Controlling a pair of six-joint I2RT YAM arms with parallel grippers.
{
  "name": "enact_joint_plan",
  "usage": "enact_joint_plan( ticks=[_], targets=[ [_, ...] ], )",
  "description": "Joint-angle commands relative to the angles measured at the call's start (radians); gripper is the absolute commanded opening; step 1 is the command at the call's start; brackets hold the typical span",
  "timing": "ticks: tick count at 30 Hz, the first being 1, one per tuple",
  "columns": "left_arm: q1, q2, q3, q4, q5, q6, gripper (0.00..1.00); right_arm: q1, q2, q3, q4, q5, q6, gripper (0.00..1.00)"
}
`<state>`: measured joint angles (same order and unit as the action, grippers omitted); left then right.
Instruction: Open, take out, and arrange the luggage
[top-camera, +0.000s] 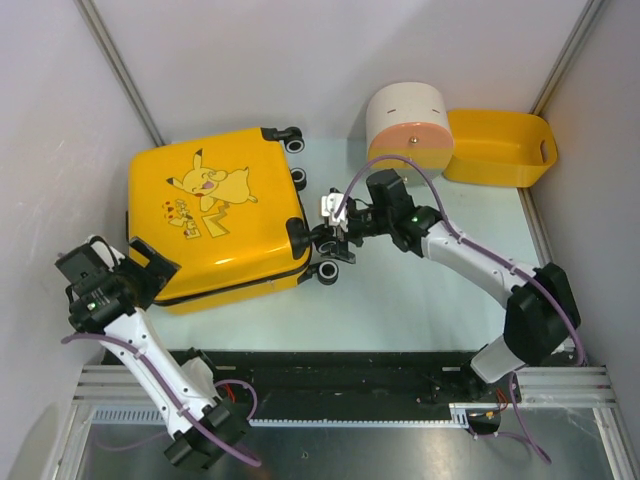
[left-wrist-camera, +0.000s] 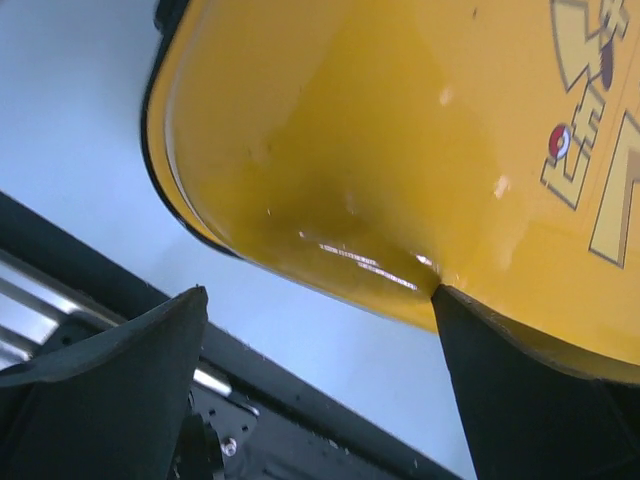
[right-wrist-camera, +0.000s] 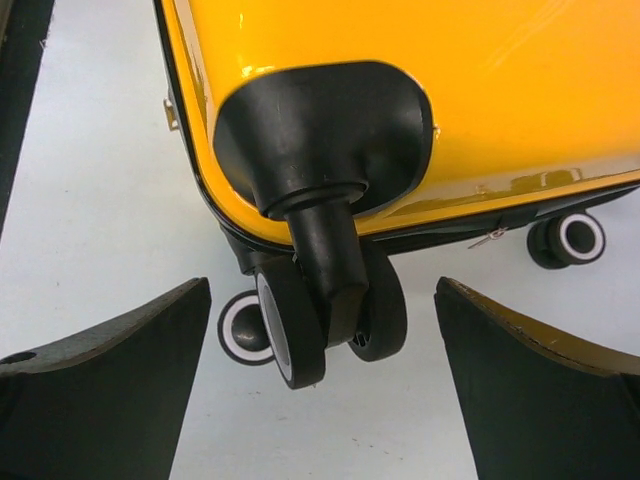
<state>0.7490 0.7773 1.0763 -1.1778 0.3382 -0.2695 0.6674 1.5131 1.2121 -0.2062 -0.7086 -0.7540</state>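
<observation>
Spread, empty fingers of the right gripper and left gripper are seen at the closed luggage, laid flat centre-left on the table; stiff and glossy, it is judged slippery, better taken at the wheels.

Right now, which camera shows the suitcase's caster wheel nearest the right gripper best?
Right wrist: the caster wheel fills the centre, housing and twin rollers sharp. Top external shows it tiny at a corner of the luggage. Left wrist shows only yellow shell, no wheel.
</observation>
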Motion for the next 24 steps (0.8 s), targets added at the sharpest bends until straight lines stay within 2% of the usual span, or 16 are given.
enact_joint_plan(
  ticks=[1,5,9,11,14,15,18,21,24],
  targets=[
    [0.001,0.042,-0.029,-0.105,0.074,-0.023,1.00,0.011,0.050,0.069,-0.016,-0.012,-0.050,1.00],
    [0.001,0.115,-0.033,-0.026,0.120,0.001,1.00,0.015,0.091,0.098,-0.058,-0.058,-0.073,1.00],
    [0.001,0.120,-0.055,0.032,0.191,0.010,1.00,0.021,0.128,0.118,-0.081,-0.074,-0.085,0.98],
    [0.001,0.116,-0.070,0.075,0.228,0.012,1.00,0.023,0.162,0.147,-0.140,-0.081,-0.085,0.92],
    [-0.005,0.112,-0.087,0.127,0.281,0.007,0.99,0.026,0.183,0.159,-0.214,-0.107,-0.070,0.76],
    [-0.022,0.119,-0.091,0.144,0.277,0.000,0.97,0.029,0.186,0.159,-0.232,-0.114,-0.070,0.66],
    [-0.060,0.148,-0.107,0.225,0.240,-0.028,0.95,0.035,0.185,0.158,-0.300,-0.152,-0.038,0.52],
    [-0.105,0.200,-0.104,0.322,0.185,-0.051,0.95,0.066,0.165,0.136,-0.332,-0.186,0.001,0.49],
    [-0.148,0.292,-0.073,0.408,0.131,-0.062,0.95,0.136,0.147,0.101,-0.293,-0.189,0.085,0.47]
  ],
)
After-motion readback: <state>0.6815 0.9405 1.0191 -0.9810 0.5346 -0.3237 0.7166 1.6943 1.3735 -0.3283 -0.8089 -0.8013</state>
